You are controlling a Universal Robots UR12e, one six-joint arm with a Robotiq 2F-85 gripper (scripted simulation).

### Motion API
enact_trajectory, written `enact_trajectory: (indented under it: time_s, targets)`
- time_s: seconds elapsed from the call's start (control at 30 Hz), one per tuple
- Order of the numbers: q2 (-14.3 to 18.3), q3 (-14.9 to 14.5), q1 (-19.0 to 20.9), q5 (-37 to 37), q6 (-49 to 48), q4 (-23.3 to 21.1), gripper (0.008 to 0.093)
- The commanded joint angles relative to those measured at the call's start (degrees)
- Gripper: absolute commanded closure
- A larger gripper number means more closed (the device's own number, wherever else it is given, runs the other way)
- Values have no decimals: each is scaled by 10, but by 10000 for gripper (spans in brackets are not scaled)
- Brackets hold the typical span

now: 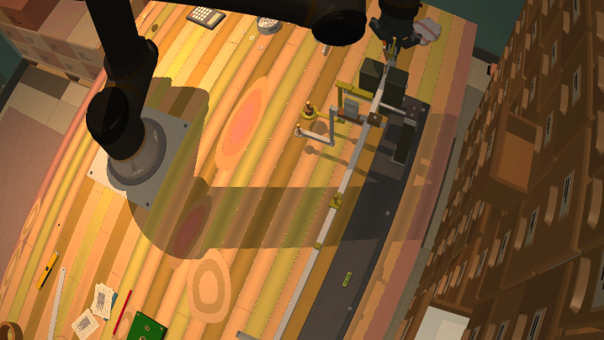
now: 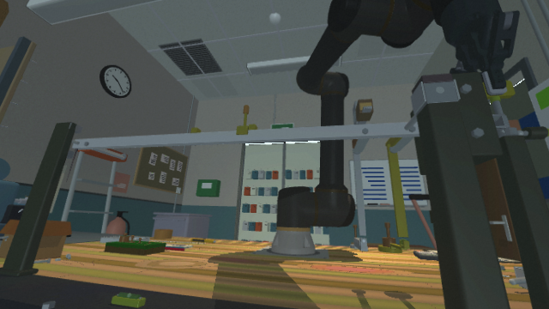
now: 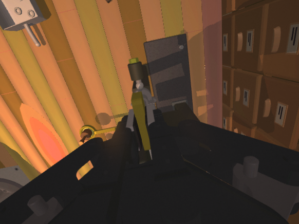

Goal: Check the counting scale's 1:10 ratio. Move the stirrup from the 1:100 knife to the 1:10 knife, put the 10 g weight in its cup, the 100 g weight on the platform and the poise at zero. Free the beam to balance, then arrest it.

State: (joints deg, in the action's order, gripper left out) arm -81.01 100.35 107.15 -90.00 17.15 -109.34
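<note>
The counting scale stands along the right side of the striped bench, its long grey beam (image 1: 338, 198) running over the dark base plate (image 1: 367, 220). At the beam's short far end, beyond the two dark pillars (image 1: 382, 82), I have my gripper at the arrest lever. A grey hook and a dark knob (image 3: 136, 72) show just past the lever. The yellow cup (image 1: 309, 112) with a brown weight in it hangs above the bench left of the pillars. A second weight (image 1: 298, 131) stands beside it. The yellow poise (image 1: 336, 199) sits mid-beam.
The pillars and the yellow frame (image 1: 355, 91) crowd the space under my gripper. Drawer cabinets (image 1: 549, 148) rise beyond the bench's right edge. A calculator (image 1: 205, 17) and a tin (image 1: 268, 25) lie at the far end; a green block (image 1: 145, 327) and papers lie near.
</note>
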Motion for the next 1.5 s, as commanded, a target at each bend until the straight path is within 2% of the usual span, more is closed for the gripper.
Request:
enact_trajectory:
  time_s: [0.0, 1.3, 1.47]
  targets:
    - [0, -1, 0, 0, 0, 0, 934]
    - [0, -1, 0, 0, 0, 0, 934]
    - [0, -1, 0, 0, 0, 0, 849]
